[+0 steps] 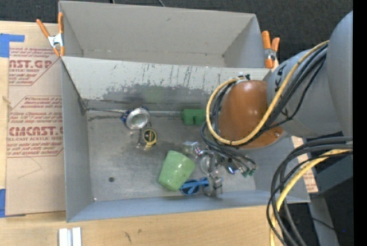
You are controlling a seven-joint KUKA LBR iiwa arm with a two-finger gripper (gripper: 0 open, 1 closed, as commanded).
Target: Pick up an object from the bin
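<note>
Mostly hidden by cables (210, 124), jaws near green cup (175, 170); their spread unreadable.

One camera, high over the bin (109, 150), tilted somewhat to one side.
It looks down from close enough that the bin takes up most of the view; the back wall lies toward 12 o'clock, the front rim toward 6 o'clock, and the arm (335, 81) reaches in at 3 o'clock.
</note>
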